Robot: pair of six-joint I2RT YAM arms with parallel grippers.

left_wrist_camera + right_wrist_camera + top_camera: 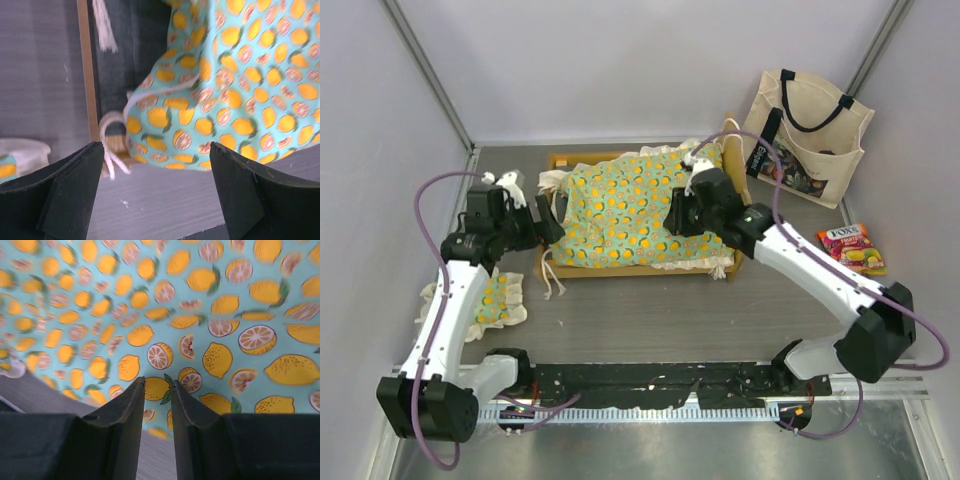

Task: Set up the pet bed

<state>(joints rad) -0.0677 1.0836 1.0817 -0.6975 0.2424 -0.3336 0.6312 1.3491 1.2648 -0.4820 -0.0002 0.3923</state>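
From above, the frame [620,270] sits mid-tabletop [650,320] with the cushion [620,210] spread over it, rumpled. My left tool [552,215] hovers at the cushion's left end and my right tool [678,215] over its right half. A pillow [500,300] lies on the tabletop under my left arm. A tote [810,135] stands at the far right, and a snack packet [855,248] lies near it.

At my left wrist, the left tool [156,150] stands wide apart with nothing between its fingers. Beyond it the cushion [240,75] drapes over the frame's corner. The frame's rail [86,70] runs up the picture, and a cream tie [107,150] loops round the corner post.

At my right wrist, the right tool [157,382] shows only a narrow gap, and I see nothing in it. Its tips sit right at the cushion [150,300], near its edge, with grey tabletop [30,390] showing below.
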